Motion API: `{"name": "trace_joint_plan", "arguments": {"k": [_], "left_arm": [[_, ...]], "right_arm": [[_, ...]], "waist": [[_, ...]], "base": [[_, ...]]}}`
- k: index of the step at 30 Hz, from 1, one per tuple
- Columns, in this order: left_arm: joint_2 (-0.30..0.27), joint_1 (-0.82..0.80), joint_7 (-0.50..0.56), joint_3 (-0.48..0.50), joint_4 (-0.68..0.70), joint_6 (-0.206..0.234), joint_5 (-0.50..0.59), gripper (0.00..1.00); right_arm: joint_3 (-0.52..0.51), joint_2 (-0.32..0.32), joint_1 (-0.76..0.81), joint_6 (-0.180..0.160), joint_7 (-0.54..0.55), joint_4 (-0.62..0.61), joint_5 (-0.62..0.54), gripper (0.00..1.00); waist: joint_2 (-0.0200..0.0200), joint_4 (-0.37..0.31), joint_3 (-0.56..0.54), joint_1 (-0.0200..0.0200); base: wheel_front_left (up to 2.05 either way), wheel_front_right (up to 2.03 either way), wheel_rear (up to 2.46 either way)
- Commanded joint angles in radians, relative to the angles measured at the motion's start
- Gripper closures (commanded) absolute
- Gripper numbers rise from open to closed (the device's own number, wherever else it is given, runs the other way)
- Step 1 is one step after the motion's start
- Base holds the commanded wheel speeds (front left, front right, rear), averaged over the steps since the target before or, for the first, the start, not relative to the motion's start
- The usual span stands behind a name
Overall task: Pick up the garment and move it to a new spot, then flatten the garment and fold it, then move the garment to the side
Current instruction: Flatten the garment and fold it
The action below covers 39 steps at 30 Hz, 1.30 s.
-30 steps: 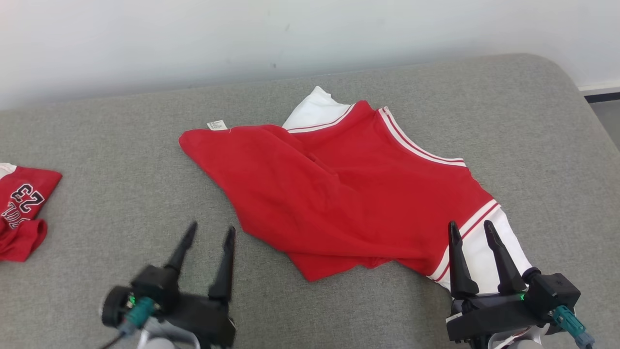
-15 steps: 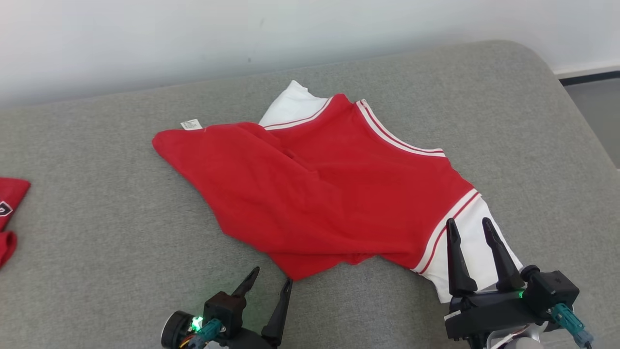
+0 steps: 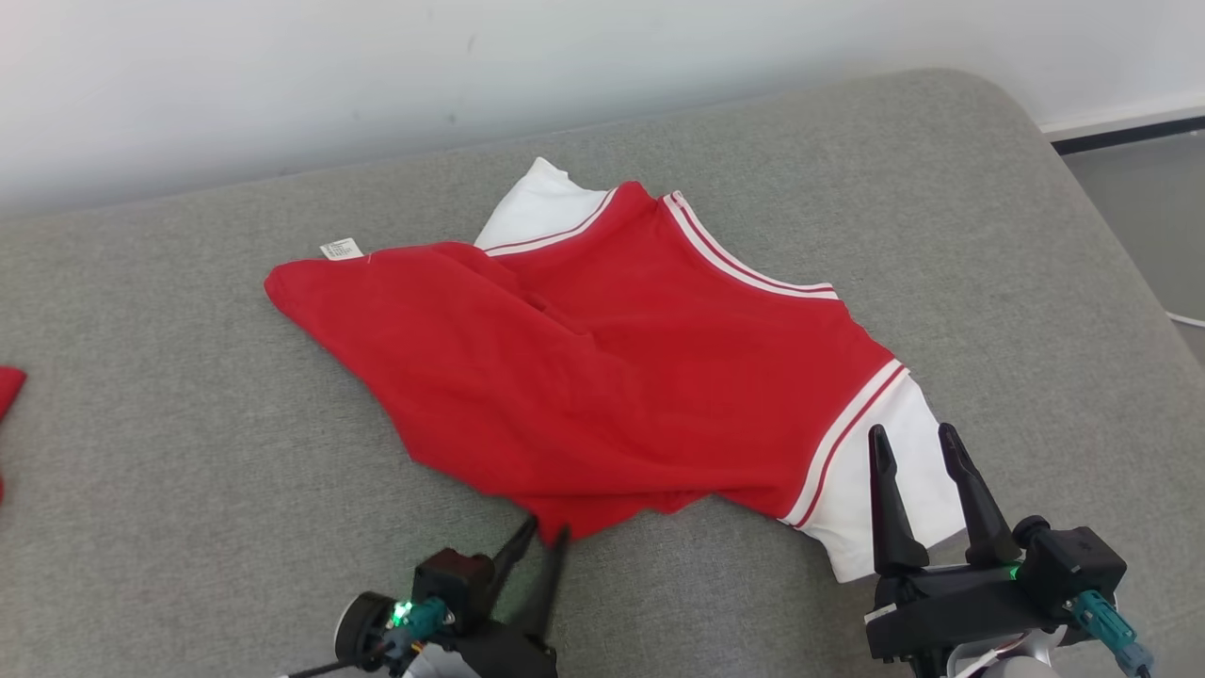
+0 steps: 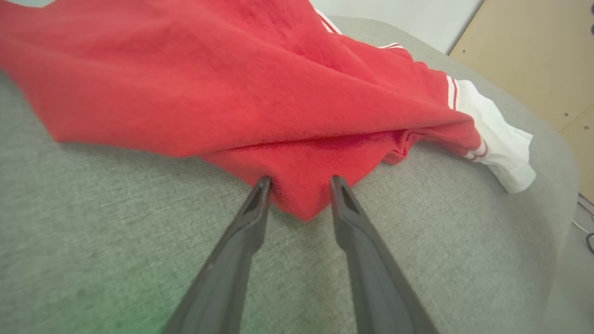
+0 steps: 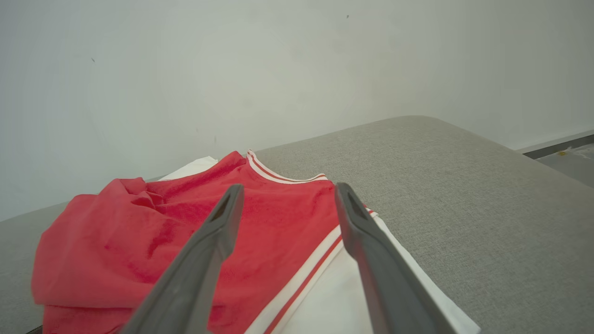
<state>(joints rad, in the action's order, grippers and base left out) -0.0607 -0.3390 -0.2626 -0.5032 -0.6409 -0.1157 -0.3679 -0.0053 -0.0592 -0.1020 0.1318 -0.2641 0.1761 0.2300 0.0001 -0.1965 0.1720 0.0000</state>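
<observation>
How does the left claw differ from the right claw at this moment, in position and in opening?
The left claw straddles the red near corner of the garment; the right claw hangs over the white sleeve, apparently clear of it. The left claw stands narrower than the right claw, which is wide open. Both point toward the garment; neither has pinched it.

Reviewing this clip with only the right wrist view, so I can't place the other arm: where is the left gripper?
Observer: The left gripper is at the garment's near red corner.
Operator: Closed on it?
Observer: Not yet; its fingers stand apart with the corner between them.
Operator: Anything else around?
Observer: Another red cloth lies on the cushion at the head view's left edge.
</observation>
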Motion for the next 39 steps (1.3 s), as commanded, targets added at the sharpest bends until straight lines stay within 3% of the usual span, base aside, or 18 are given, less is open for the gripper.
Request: {"name": "trace_joint_plan", "arguments": {"k": [1,8,15,22,28,35,39], "left_arm": [[0.003,-0.015,-0.003,0.006,0.000,-0.005,-0.010,1.00],[0.006,0.026,-0.003,0.055,0.078,-0.001,0.001,1.00],[-0.020,0.136,-0.003,0.127,0.243,0.021,0.039,1.00],[-0.025,0.273,0.007,0.095,0.313,0.022,0.032,1.00],[-0.015,0.290,0.005,0.073,0.309,0.037,0.033,1.00],[-0.026,0.167,0.011,0.049,0.335,0.033,0.085,1.00],[-0.022,0.034,0.036,0.013,0.312,0.014,0.108,1.00]], "right_arm": [[0.000,0.001,0.005,-0.002,0.000,-0.002,-0.005,0.00],[-0.023,-0.005,0.033,-0.002,0.000,-0.002,-0.006,0.00],[-0.024,-0.004,0.056,-0.002,0.000,0.003,-0.007,0.00],[-0.028,-0.008,0.063,-0.002,0.000,0.006,-0.002,0.00],[-0.019,-0.017,0.049,-0.002,0.000,0.012,0.003,0.00],[-0.013,-0.017,0.033,-0.002,0.000,0.007,0.003,0.00],[0.001,-0.012,0.016,-0.002,0.000,0.011,0.005,0.00]], "waist": [[-0.0001,0.005,-0.003,0.0000],[-0.0001,0.068,-0.036,0.0000],[-0.0001,0.136,-0.069,0.0000],[-0.0001,0.170,-0.068,0.0000],[-0.0001,0.158,-0.066,0.0000],[-0.0001,0.110,-0.049,0.0000],[-0.0001,0.050,-0.022,0.0000]], "base": [[0.00,0.00,0.00],[0.00,0.00,0.00],[0.00,0.00,0.00],[0.00,0.00,0.00],[0.00,0.00,0.00],[0.00,0.00,0.00],[0.00,0.00,0.00]]}}
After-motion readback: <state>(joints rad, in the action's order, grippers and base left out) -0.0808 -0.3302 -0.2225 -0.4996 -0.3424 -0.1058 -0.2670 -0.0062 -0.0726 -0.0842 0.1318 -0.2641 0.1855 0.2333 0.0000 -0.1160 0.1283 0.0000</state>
